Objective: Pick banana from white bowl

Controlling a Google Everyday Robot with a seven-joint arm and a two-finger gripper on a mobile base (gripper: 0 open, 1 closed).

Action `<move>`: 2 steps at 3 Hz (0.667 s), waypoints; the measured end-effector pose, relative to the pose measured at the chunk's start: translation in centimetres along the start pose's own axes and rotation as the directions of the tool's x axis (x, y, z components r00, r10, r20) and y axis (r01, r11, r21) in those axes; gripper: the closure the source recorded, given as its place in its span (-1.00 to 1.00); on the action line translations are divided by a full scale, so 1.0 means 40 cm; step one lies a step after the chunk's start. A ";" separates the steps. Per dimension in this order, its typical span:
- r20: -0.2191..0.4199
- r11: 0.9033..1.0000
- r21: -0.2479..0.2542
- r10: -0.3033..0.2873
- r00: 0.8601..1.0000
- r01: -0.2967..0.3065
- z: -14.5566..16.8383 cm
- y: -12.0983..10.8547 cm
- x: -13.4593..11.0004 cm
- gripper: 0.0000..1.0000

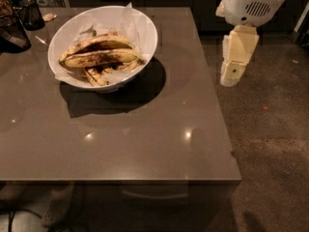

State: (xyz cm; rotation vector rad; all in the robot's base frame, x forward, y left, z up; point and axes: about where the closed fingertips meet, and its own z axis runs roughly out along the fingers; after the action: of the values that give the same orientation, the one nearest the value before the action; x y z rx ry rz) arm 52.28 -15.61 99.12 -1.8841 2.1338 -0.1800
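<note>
Banana (99,58) lies in white bowl (147,29); hand (231,76) hangs beside table (145,144).

One white bowl (147,47) holds two long bananas (101,58) and at least two shorter bananas (97,75). One gripper (230,79) hangs right of one bench (145,139).
</note>
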 end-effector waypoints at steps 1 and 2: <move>0.096 0.999 -0.026 -0.035 0.995 0.037 -0.004 -0.056 -0.076 -1.00; 0.160 0.996 -0.007 -0.092 0.983 0.094 -0.023 -0.146 -0.183 -1.00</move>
State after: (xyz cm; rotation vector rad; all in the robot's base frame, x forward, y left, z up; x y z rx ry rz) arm 58.32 -9.30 102.61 -1.9378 1.9490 -0.0320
